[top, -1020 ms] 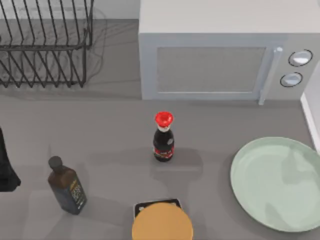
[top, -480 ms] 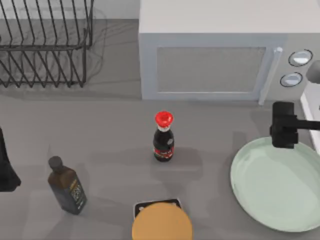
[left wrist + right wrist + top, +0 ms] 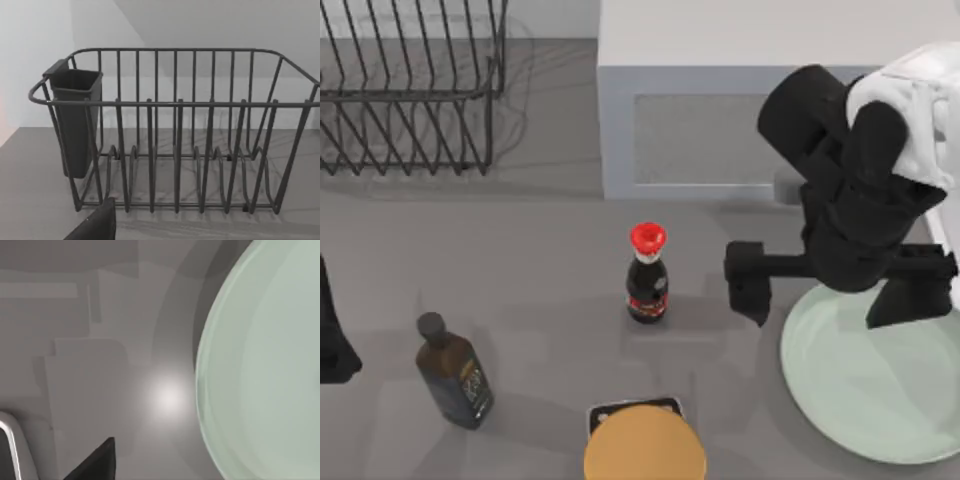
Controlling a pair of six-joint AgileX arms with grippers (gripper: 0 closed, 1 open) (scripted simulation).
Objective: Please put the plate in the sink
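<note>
Black and boxy, the right hand (image 3: pixel 820 290) hangs over the plate's (image 3: pixel 865 385) upper-left rim, its fingers spread wide apart: one finger (image 3: pixel 748 282) stands off the plate's left edge above the grey surface (image 3: pixel 540 300), the other (image 3: pixel 900 300) over the plate's bowl. The pale mint-green plate lies flat on the surface with nothing clamped on it. Left of the plate stands a red-capped bottle (image 3: pixel 647 274); behind the plate is the microwave (image 3: pixel 700 130). A tan disc (image 3: pixel 645 445) sits left of the plate's lower edge, a dark bottle (image 3: pixel 453 372) farther left. The left hand (image 3: pixel 332 330) is parked farthest from the plate; whether it is apart or together I cannot tell. Its wrist camera faces the wire rack (image 3: pixel 175 140).
</note>
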